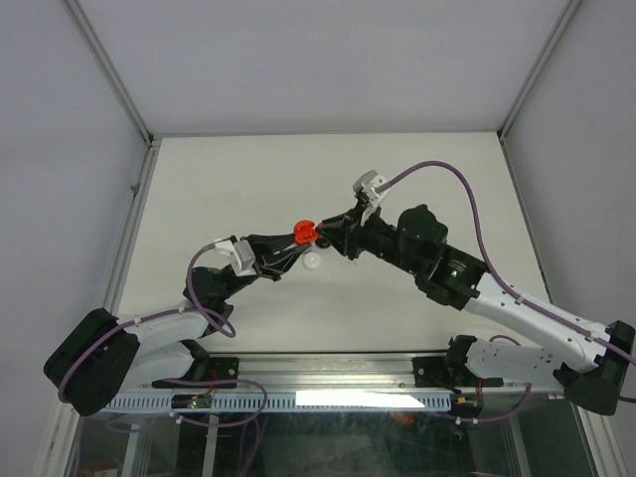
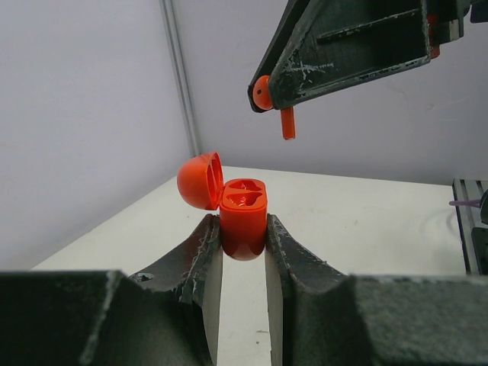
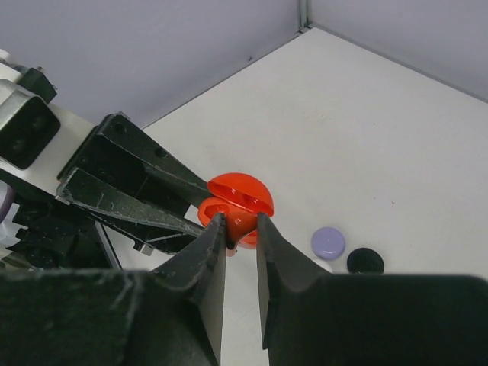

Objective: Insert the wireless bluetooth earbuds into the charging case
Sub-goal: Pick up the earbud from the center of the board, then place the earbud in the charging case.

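Pale grey walls [image 1: 60, 119] are closing in the work area on three sides, with metal corner posts [image 1: 109, 70] running up where they meet. A plain white table [image 1: 417, 179] is filling the floor of this enclosure, and a metal rail [image 1: 328, 373] is running along its near edge. The left arm [image 1: 149, 333] and right arm [image 1: 537, 318] are reaching in from that rail and meeting above the middle of the table, purple cables [image 1: 467, 189] looping off them. The left gripper [image 2: 242, 223] is clamping the red charging case [image 2: 244, 232] by its sides, holding it upright and clear of the table, with the lid [image 2: 200, 181] hanging open to one side. The right gripper [image 3: 240, 227] is pinching a red earbud [image 2: 287, 122], its jaws nearly closed, and is hovering just above the open case with the stem pointing down, apart from the case. A white disc [image 1: 312, 261] is lying on the table beneath the two grippers. A lavender disc [image 3: 329, 243] and a black disc [image 3: 365, 261] are sitting just beside each other on the table nearby.
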Motion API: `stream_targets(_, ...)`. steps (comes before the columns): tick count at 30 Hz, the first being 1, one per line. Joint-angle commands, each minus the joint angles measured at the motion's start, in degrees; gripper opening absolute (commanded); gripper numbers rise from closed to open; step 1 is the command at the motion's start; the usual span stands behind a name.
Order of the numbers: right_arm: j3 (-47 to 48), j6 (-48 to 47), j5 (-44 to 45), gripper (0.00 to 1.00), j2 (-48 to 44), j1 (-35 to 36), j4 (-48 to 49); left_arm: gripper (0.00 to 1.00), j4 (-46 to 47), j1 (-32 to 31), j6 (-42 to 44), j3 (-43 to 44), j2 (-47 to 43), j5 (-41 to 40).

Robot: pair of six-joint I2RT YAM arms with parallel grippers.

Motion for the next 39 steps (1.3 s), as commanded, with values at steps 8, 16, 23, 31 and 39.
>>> stream_targets(8,1.19,-2.7,2.49,0.14,3.76,3.25,7.23,0.0,5.34,-0.49,-0.44,1.99,0.24,1.99)
stream_targets(16,0.21,-3.32,4.78,0.14,4.8,3.69,8.06,0.0,6.22,-0.46,-1.51,1.82,0.27,2.79)
stream_targets(23,0.18,-3.32,4.86,0.14,1.86,3.7,8.5,0.0,5.71,-0.44,-1.34,1.3,0.53,1.45)
stream_targets(31,0.3,-2.87,4.48,0.14,1.98,3.7,8.87,0.0,5.76,-0.52,-1.78,1.35,0.53,1.59)
stream_targets(39,-0.44,-1.93,3.94,0.14,4.1,3.69,10.17,0.0,5.83,-0.47,-2.66,1.72,0.43,2.39)
